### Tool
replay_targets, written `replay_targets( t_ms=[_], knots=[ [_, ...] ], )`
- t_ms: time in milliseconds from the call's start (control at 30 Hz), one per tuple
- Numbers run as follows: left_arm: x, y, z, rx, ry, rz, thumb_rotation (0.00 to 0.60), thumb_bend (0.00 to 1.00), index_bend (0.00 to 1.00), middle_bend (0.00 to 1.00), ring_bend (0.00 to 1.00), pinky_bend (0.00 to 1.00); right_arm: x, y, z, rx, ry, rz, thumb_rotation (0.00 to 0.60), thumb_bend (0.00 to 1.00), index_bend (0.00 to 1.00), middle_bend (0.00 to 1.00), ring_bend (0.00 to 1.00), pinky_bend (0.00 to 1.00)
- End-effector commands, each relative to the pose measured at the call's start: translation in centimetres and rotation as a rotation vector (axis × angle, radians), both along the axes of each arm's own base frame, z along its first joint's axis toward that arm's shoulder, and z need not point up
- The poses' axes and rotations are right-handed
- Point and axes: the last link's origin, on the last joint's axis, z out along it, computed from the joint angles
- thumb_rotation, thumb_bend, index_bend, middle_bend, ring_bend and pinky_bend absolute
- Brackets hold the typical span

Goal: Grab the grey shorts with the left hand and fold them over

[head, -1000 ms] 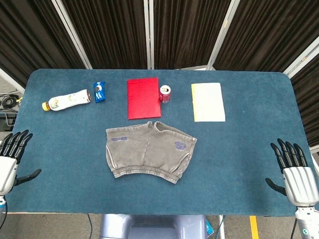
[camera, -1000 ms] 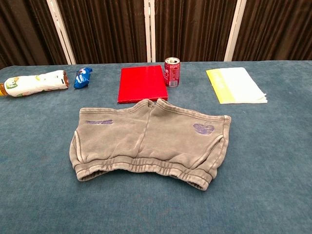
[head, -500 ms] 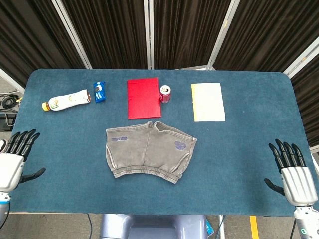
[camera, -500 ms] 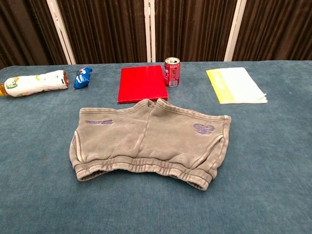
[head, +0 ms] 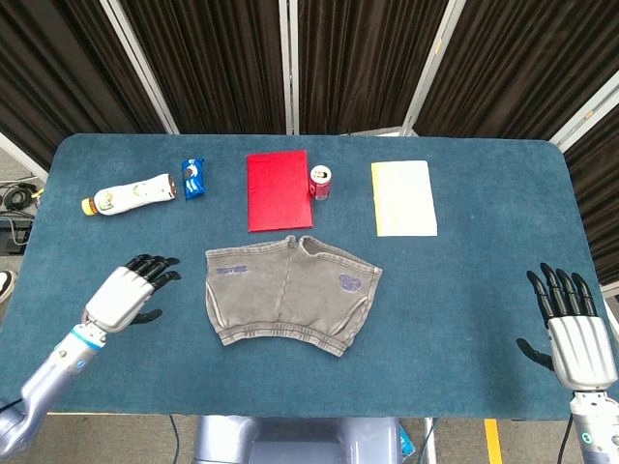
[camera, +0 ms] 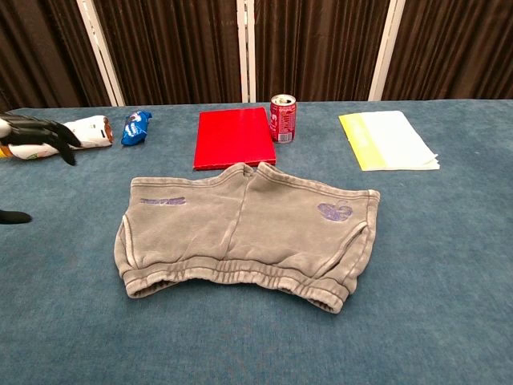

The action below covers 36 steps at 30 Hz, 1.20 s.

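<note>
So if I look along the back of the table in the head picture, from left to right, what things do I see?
White bottle → blue snack packet → red book → red soda can → pale yellow booklet.

Bare table (head: 116, 242) between left hand (head: 128, 289) and shorts (head: 290, 295) (bottle (head: 128, 193) well behind).

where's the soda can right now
The red soda can stands upright toward the table's far edge, centre in the head view, just right of the red book and left of the yellow paper.
</note>
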Motion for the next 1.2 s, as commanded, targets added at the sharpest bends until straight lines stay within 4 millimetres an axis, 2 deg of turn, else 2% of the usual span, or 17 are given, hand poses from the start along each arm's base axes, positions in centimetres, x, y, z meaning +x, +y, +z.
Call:
replay_targets(
  t_ms=[33,200,467,667,833,900,1067,1200],
  knots=[
    [1.0,2.1,-4.6,-0.132,0.013,-0.091,0.6,0.04,0.32,0.19,0.22,0.25,-0.6,-0.3,0.2,-0.012,0.007,-0.026,0.6,0.0,0.06,0.0,0.0,0.0],
    [1.1,2.8,-6.6,-0.176,0.026,-0.119,0.6,0.1,0.32,0.17,0.18,0.21,-1.2,-0.6,0.5,-0.025,0.009,-0.052,0.6,0.0,0.06,0.0,0.0,0.0],
    [1.5,3.2,-8.7,-0.199,0.045,-0.138,0.6,0.11,0.32,0.16,0.18,0.2,-1.5,-0.8,0.4,-0.019,0.009,-0.06,0.6,0.0,0.06,0.0,0.0,0.0],
    [3.1,4.1,-10.4,-0.212,0.064,-0.179,0.6,0.11,0.33,0.16,0.18,0.2,-1.5,-0.8,0.4,-0.02,0.011,-0.059,0.6,0.0,0.06,0.0,0.0,0.0],
    [3.0,4.3,-11.0,-0.217,0.086,-0.172,0.6,0.12,0.34,0.16,0.17,0.2,-1.5,-0.7,0.4,-0.02,0.011,-0.06,0.6,0.0,0.06,0.0,0.0,0.0],
    [2.9,4.4,-11.0,-0.219,0.084,-0.17,0.6,0.16,0.34,0.16,0.17,0.2,-1.4,-0.7,0.5,-0.022,0.009,-0.058,0.6,0.0,0.06,0.0,0.0,0.0],
    [2.8,4.5,-10.7,-0.227,0.076,-0.17,0.6,0.41,0.36,0.16,0.17,0.2,-1.5,-0.7,0.6,-0.024,0.002,-0.06,0.6,0.0,0.06,0.0,0.0,0.0],
    [2.7,4.6,-10.6,-0.224,0.077,-0.177,0.6,0.47,0.37,0.16,0.17,0.2,-1.4,-0.7,0.7,-0.024,0.0,-0.057,0.6,0.0,0.06,0.0,0.0,0.0]
  ],
)
